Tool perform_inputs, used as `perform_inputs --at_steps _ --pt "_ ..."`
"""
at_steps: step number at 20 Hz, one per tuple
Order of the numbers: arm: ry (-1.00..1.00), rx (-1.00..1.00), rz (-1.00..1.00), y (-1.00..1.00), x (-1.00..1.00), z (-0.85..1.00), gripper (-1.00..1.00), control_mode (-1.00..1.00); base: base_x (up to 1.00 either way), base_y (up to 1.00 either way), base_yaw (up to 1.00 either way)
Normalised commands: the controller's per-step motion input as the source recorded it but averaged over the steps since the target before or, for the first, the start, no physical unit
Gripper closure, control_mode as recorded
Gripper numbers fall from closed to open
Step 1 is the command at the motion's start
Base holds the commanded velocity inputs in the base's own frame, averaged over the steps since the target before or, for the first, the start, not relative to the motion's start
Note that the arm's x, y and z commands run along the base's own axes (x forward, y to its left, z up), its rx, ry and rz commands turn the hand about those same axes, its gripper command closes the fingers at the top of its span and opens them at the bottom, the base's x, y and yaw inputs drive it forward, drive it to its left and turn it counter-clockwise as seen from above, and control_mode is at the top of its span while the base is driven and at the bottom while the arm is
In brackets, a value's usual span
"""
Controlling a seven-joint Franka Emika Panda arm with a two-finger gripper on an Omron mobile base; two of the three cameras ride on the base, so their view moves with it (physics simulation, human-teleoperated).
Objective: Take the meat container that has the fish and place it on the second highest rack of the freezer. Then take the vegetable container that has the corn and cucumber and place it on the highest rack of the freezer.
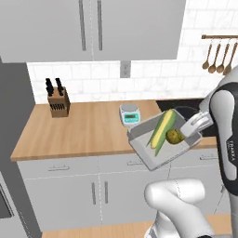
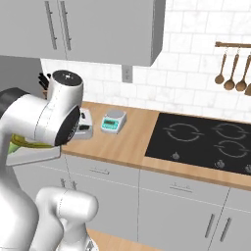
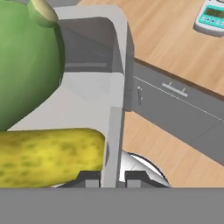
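Working left to right in the left base view: a dark wooden knife block point(image 1: 58, 101) stands at the back of the pale wooden counter point(image 1: 83, 130), and a small white kitchen scale with a teal face point(image 1: 129, 114) sits further along by the tiled wall. Right of the scale, I have the vegetable container point(image 1: 158, 155), a shallow light-grey rectangular tray, held clear of the counter and tilted, out in front of the cabinet fronts. Inside lie the corn point(image 1: 162, 126), a yellow-green cob in its green husk, and a rounded brownish-yellow item point(image 1: 175, 136) at the gripper end that I take for the cucumber.

The gripper point(image 1: 195, 126) is pinched nearly closed on the tray's right-hand wall. In the hand view the two fingertips straddle the thin grey rim point(image 3: 114, 144), one on each side, so the grip is on the wall itself.

I judge the second stage to be in hand: the vegetable tray is lifted and in carriage. The freezer is not identifiable from here. The next move calls for turning toward it while levelling the tray, since the tilt could roll the contents out.
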Motion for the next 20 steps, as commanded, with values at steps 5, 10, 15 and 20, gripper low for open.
perform_inputs --at_steps 5,10,15,20 --pt "0.0 0.0 0.0 0.0 0.0 0.0 1.0 1.0 -0.35 0.0 -0.04" --pt "0.0 0.0 0.0 0.0 0.0 0.0 1.0 1.0 -0.59 0.04 -0.02" --pt "0.0 0.0 0.0 0.0 0.0 0.0 1.0 1.0 -0.2 0.53 0.0" --pt "0.0 0.0 0.0 0.0 0.0 0.0 1.0 1.0 -0.09 0.97 0.0"
